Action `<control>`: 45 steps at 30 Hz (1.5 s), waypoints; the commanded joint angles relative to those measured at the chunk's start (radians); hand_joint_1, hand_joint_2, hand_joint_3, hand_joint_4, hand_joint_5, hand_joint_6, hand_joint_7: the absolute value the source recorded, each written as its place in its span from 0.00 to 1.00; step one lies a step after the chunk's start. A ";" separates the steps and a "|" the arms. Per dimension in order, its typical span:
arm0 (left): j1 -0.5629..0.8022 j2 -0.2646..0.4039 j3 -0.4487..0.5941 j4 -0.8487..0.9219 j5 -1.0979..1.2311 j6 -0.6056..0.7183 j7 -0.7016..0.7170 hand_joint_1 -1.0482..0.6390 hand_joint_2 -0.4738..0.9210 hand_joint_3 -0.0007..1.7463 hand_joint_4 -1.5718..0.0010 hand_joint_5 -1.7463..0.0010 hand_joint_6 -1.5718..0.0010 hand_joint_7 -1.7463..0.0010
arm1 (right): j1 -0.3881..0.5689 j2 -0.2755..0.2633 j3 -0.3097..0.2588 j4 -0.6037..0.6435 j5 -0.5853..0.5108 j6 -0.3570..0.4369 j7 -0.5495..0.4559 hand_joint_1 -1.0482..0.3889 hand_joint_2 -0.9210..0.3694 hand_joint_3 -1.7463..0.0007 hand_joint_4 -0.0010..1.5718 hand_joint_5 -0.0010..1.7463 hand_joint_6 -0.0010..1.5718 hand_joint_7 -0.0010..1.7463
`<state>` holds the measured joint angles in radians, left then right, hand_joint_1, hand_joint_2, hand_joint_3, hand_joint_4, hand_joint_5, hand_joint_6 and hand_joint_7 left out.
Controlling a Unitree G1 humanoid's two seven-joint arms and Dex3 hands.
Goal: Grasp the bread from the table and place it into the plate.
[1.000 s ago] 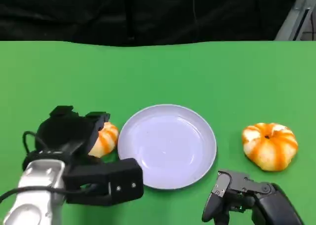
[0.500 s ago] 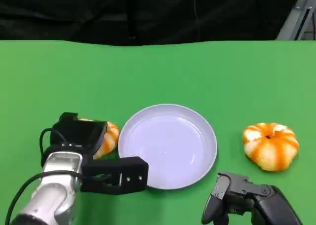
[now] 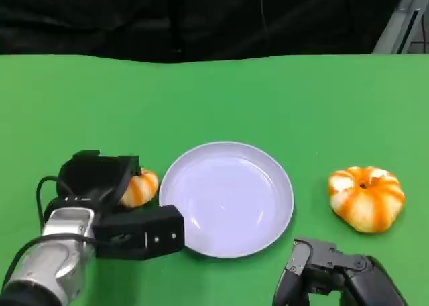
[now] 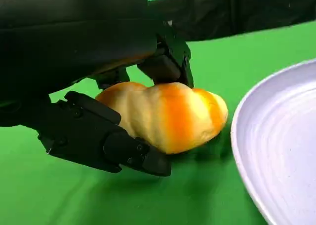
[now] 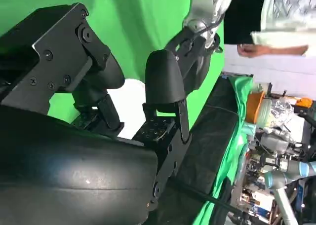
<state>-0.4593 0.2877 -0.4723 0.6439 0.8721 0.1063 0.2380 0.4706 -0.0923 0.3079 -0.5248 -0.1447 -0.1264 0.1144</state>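
An orange-striped bread roll (image 3: 139, 188) lies on the green table just left of the white plate (image 3: 228, 200). My left hand (image 3: 99, 180) covers it from the left and grips it. In the left wrist view black fingers (image 4: 103, 142) close under and over the bread (image 4: 168, 116), with the plate's rim (image 4: 276, 146) close beside it. A second, pumpkin-shaped roll (image 3: 366, 198) sits to the right of the plate. My right hand (image 3: 330, 276) hovers at the near edge, below that roll, fingers apart and holding nothing.
The green table runs back to a black curtain. In the right wrist view, my right hand's fingers (image 5: 165, 84) spread over the green cloth, and a person's hand (image 5: 256, 50) and cluttered equipment show beyond the table.
My left hand has pulled slightly left and settled lower over the bread, hiding more of it. The right hand, plate and right-hand roll stay put.
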 commanded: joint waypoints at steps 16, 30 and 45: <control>0.102 0.048 0.061 -0.306 0.048 -0.001 0.246 0.49 0.99 0.05 0.42 0.00 0.54 0.00 | -0.009 -0.020 -0.037 0.029 0.024 -0.015 0.005 0.84 0.45 0.21 0.57 0.93 0.49 0.80; 0.065 -0.129 -0.010 -0.319 -0.043 -0.161 0.172 0.51 0.58 0.73 0.38 0.00 0.50 0.00 | 0.000 -0.021 -0.031 0.029 0.030 -0.024 0.006 0.82 0.44 0.21 0.56 0.95 0.48 0.80; 0.068 -0.124 -0.056 -0.428 -0.021 0.050 -0.234 0.29 1.00 0.13 0.97 0.69 0.82 0.99 | 0.005 -0.019 -0.024 0.030 0.020 -0.031 0.002 0.80 0.44 0.21 0.56 0.95 0.48 0.80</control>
<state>-0.4027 0.1387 -0.5222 0.2439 0.8373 0.1297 0.0491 0.4688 -0.1058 0.2875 -0.4906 -0.1272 -0.1510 0.1196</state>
